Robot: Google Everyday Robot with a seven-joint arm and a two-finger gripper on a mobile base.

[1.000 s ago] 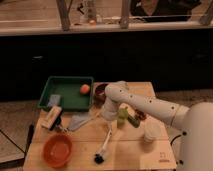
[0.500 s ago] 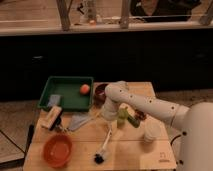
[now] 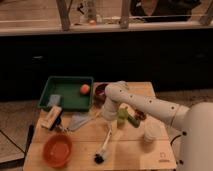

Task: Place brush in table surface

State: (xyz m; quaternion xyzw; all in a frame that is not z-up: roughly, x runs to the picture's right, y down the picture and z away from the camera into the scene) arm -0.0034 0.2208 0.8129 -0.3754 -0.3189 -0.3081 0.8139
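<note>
Your brush (image 3: 104, 147) lies on the surface (image 3: 127, 152), near the front edge and a little left of the middle. Its long axis runs steeply front to back with a slight tilt: the black bristle head sits nearest the front edge, and the white handle points up and slightly right toward the arm. The head stops short of the edge.

The end effector (image 3: 110, 121) hangs just above the top of the handle, below the white arm (image 3: 145, 105) that reaches in from the right. It seems to be at or touching the handle's upper end, but you cannot tell from this view whether it is spread or pinching.

For room: left of the brush an orange bowl (image 3: 57, 149) sits near the front-left corner, apart from the bristles. To the right, bare wood runs to a pale cup (image 3: 151, 130). Behind, the space is crowded: a green tray (image 3: 55, 86) holding an orange ball (image 3: 85, 89) at the back left, a tan block (image 3: 51, 118) by the left edge, and a green bottle (image 3: 122, 116) just beside the end effector.
</note>
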